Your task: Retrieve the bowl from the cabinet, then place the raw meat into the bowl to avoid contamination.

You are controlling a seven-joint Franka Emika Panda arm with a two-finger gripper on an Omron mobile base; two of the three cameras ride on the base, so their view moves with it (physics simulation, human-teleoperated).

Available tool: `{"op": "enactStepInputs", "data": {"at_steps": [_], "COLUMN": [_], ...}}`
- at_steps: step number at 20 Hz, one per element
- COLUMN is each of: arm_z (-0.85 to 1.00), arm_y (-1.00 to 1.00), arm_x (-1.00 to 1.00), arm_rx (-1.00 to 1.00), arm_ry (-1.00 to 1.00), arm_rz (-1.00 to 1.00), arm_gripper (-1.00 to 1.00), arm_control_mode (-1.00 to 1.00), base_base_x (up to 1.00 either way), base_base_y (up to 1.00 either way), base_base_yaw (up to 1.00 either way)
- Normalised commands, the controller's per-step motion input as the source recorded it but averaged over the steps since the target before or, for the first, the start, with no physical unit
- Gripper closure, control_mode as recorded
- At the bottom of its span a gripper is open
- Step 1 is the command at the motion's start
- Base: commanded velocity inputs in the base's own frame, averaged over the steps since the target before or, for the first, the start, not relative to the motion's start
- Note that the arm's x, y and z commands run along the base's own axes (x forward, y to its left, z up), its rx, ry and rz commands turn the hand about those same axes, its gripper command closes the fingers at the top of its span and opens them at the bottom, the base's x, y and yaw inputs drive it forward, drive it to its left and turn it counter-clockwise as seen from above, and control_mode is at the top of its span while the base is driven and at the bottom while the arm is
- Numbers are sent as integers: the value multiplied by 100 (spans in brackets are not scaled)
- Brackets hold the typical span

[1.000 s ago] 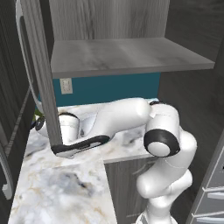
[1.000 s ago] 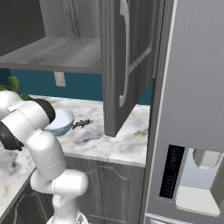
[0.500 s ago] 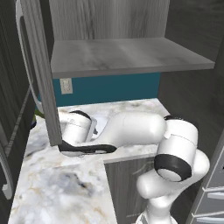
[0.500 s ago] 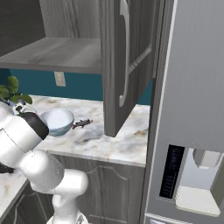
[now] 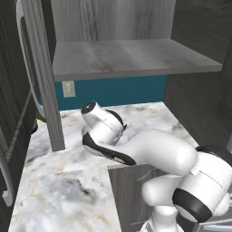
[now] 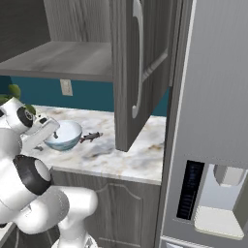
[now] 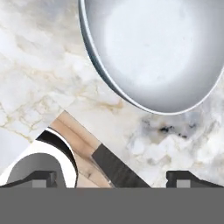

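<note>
Right base view: round white-and-pale-blue ceramic bowl (image 6: 64, 135) resting on white marble worktop (image 6: 131, 157), tiny dark fish-shaped raw meat (image 6: 91, 137) just beside it, gripper (image 7: 111, 177) wide open and empty; best to descend squarely over the meat.

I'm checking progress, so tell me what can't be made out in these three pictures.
- Left base view: the white arm covers the round ceramic bowl and the small dark fish-shaped raw meat.
- Hand view: the bowl is cut by the top and right edges.
- Right base view: the meat is too small for detail.
</note>
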Motion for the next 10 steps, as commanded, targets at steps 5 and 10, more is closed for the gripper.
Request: {"op": "enactStepInputs", "data": {"at_steps": [5, 10], "arm_z": [0, -2], "arm_y": [-62, -52], "arm_x": [7, 11], "arm_rx": [33, 26], "arm_ry": [1, -2], "arm_rz": [-13, -18], "arm_gripper": [-100, -100], "arm_control_mode": [-100, -100], "base_base_x": [0, 0], "base_base_y": [0, 0], "base_base_yaw": [0, 0]}}
